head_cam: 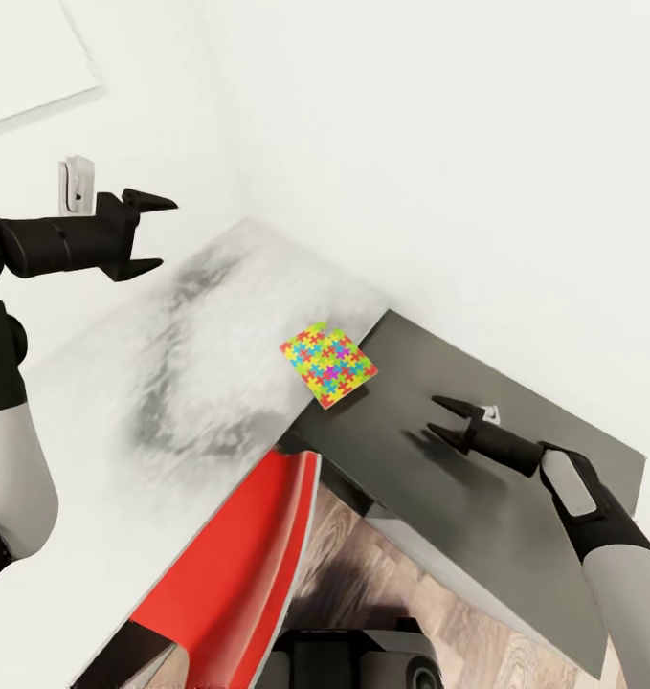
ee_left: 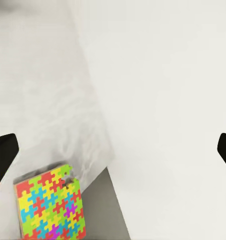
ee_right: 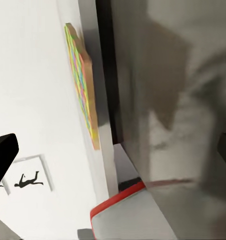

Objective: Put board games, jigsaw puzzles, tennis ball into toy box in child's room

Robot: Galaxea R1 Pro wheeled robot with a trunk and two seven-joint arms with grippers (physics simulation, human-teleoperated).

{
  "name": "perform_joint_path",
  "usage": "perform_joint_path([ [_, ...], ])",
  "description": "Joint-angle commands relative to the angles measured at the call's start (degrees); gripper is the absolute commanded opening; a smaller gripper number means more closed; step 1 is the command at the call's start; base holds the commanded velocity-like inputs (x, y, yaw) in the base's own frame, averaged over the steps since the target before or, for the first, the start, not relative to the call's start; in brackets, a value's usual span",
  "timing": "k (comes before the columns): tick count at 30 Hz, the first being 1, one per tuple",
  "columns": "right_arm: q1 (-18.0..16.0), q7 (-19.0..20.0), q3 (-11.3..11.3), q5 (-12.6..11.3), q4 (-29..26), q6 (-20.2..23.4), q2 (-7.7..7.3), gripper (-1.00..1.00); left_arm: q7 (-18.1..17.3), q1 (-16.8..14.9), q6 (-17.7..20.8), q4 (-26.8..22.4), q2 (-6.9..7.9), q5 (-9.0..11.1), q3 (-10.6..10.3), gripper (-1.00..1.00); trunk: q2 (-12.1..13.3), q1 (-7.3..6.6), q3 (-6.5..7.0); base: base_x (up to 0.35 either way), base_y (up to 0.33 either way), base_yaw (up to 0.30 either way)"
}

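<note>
The red chair sits tucked under the table. Over the table's dark section, the right gripper hovers open and empty. Just beyond it, one jigsaw puzzle lies flat where the pale top meets the dark part. Farther back, the left gripper hangs open, holding nothing.

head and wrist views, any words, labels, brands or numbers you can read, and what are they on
No readable text anywhere.
Jigsaw puzzle: coloured interlocking pieces, no lettering.
Wall print: a black silhouette figure, no caption.
Wall fitting near the left tool: too small and pale to show any marking.
Small white piece by the right tool: too small to read.
</note>
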Motion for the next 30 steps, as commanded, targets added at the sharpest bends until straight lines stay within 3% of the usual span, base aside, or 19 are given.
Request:
perform_joint_path([
  [1, -0.03, 0.25, -0.10, 0.20, 0.10, -0.12, 0.01, 1.00, 0.55, -0.10, 0.33, 0.00, -0.02, 0.44, 0.07, 1.00, -0.09, 0.03, -0.07, 0.000, 0.000, 0.178],
  [30, -0.03, 0.15, -0.28, 0.15, 0.55, -2.82, -0.03, 1.00, 0.55, -0.30, 0.29, 0.00, -0.02, 0.45, 0.06, 1.00, -0.09, 0.03, -0.07, 0.000, 0.000, 0.063],
])
